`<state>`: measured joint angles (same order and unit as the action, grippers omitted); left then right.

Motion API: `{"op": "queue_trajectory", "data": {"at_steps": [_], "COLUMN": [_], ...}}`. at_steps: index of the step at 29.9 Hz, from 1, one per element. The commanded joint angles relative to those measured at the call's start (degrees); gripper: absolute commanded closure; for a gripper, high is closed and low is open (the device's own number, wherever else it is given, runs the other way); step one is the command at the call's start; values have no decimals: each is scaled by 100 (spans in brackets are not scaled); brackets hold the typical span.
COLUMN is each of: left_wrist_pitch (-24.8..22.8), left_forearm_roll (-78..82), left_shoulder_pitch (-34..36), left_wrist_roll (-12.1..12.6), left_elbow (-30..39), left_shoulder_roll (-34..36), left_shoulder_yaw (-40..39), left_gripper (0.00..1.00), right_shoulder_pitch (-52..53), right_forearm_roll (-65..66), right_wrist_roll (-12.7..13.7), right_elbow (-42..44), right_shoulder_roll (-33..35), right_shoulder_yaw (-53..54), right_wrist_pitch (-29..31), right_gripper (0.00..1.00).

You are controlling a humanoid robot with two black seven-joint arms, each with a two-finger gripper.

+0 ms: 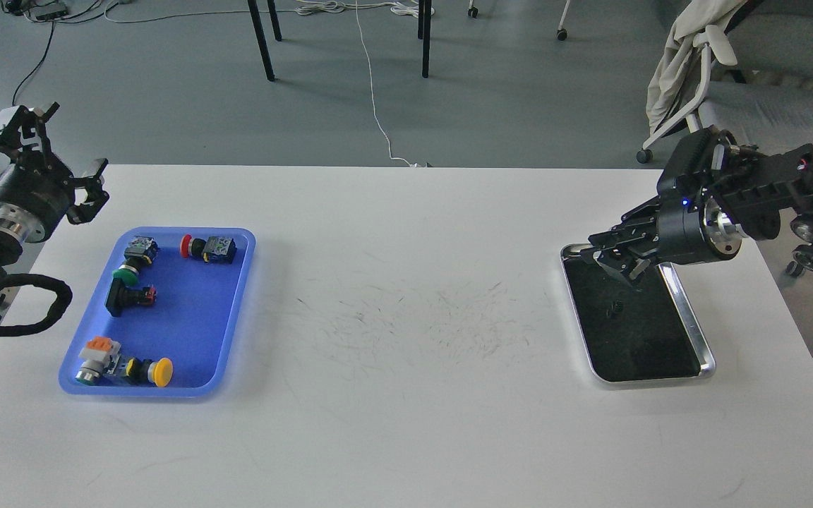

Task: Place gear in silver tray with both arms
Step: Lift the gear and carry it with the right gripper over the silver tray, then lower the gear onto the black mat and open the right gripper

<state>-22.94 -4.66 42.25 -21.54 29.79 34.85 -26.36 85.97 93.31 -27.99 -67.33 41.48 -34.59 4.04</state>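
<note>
While both arms are kept at opposite edges of the frame, a small dark piece (616, 307) is seen lying in the silver tray (689, 310) at right.

One blue tray (188, 381) at left is counted, holding five push-button parts. The left gripper (46, 152), upper left, is spread wide and empty. The right gripper (615, 257) is seen over the silver tray's far end; its fingers are too dark to be told apart. The right arm is cut off by the frame edge.
</note>
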Motion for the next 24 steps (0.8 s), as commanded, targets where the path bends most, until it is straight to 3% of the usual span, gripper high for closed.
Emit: {"op": "queue_trajectory", "data": {"at_steps": [1, 24], "left_wrist_pitch": [0, -26], "left_forearm_roll": [0, 8], "left_shoulder_pitch": [-6, -68], "left_wrist_roll": [1, -8], "left_elbow": [1, 10], "left_shoulder_roll": [-13, 13], "left_shoulder_yaw": [0, 0], "left_gripper": [1, 1], "right_shoulder_pitch": [-212, -1206], "right_forearm_roll": [47, 794], "right_wrist_roll": [-1, -1], "right_elbow": [-9, 62], "right_shoulder_roll": [211, 510], "right_shoulder_yaw": [-13, -13], "right_wrist_pitch": [-17, -272], "right_gripper": [99, 99]}}
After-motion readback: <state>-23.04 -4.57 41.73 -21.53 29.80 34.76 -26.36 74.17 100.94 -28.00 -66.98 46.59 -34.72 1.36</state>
